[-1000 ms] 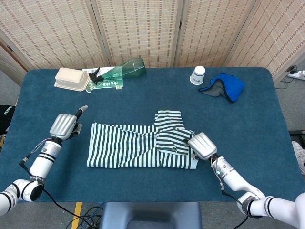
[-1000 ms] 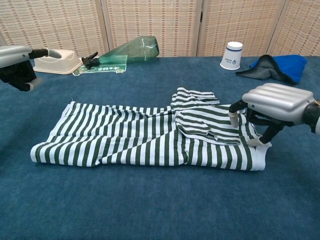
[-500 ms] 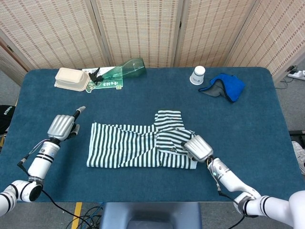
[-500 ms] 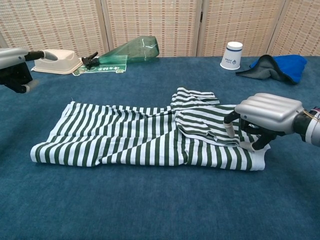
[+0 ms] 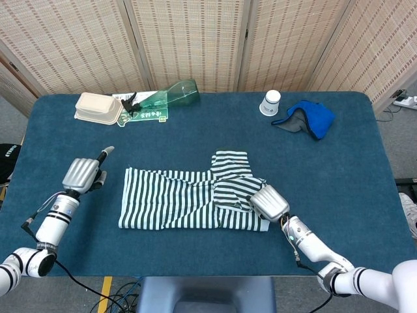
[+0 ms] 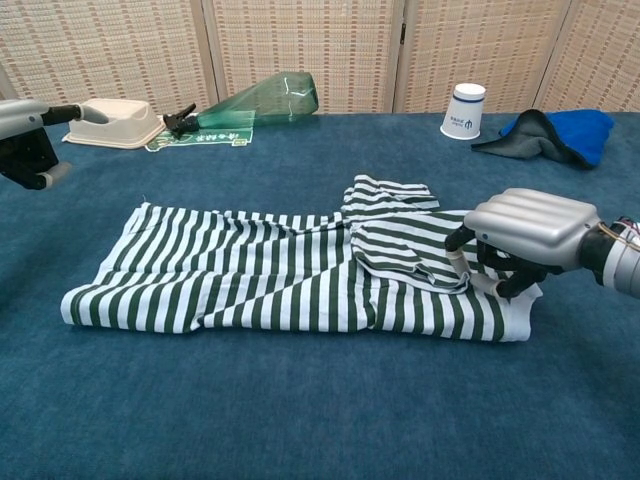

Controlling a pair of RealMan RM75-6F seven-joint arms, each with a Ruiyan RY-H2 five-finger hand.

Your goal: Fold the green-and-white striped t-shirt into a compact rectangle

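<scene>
The green-and-white striped t-shirt (image 5: 176, 202) (image 6: 240, 280) lies in the middle of the blue table as a long band, with a sleeve part folded over its right end. My right hand (image 5: 268, 203) (image 6: 525, 235) sits on that right end, its fingers curled down into the fabric at the edge, gripping it. My left hand (image 5: 81, 175) (image 6: 25, 130) hovers to the left of the shirt, apart from it. Its fingers are curled in with one pointing out, and it holds nothing.
Along the table's far edge stand a beige lidded box (image 5: 98, 107), a green plastic bottle lying on its side (image 5: 168, 98), a white paper cup (image 5: 270, 103) and a crumpled blue cloth (image 5: 311, 119). Bare blue tabletop (image 5: 195, 261) surrounds the shirt.
My right hand has lowered a little at the shirt's right end and curled its fingers into the fabric. My left hand has drifted a little further left, away from the shirt.
</scene>
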